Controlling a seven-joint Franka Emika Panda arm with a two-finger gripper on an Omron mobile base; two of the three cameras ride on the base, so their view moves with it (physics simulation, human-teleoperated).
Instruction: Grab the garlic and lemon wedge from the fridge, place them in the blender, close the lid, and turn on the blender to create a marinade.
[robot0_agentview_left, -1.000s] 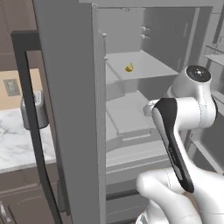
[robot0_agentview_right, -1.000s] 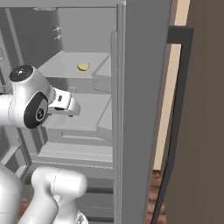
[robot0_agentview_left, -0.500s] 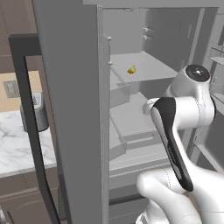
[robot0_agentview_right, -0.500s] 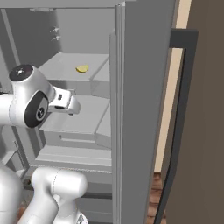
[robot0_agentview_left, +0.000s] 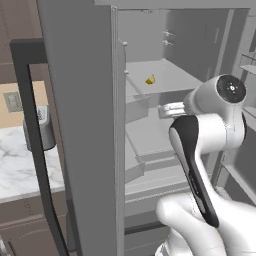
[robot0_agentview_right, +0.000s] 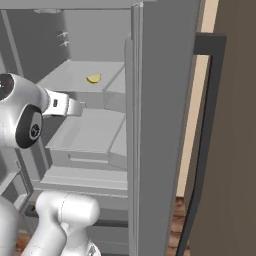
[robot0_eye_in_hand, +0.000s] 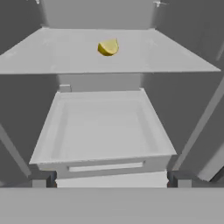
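Observation:
The fridge (robot0_agentview_left: 80, 125) stands open, its door with the long black bar handle (robot0_agentview_left: 35, 150) swung out to the left. A small yellow lemon wedge (robot0_agentview_left: 150, 79) lies on the upper inner shelf, and the same lemon wedge (robot0_agentview_right: 93, 78) (robot0_eye_in_hand: 108, 47) lies alone there. My gripper (robot0_agentview_left: 164, 110) (robot0_agentview_right: 79, 106) reaches into the fridge (robot0_agentview_right: 160, 125) just below and in front of that shelf, short of the wedge. In the hand view my gripper (robot0_eye_in_hand: 109, 181) is open, with nothing between its fingertips (robot0_eye_in_hand: 46, 179). The garlic, the blender and the lid are out of view.
Below the shelf a pale grey drawer (robot0_eye_in_hand: 105, 127) sits pushed in and empty. The fridge's grey side walls and door edges close in on both sides. A marble counter (robot0_agentview_left: 15, 170) lies left of the door, and another black door handle (robot0_agentview_right: 207, 125) stands at the right.
The hand has risen a little toward the level of the shelf. Both base views have shifted slightly. The jaws have stayed open.

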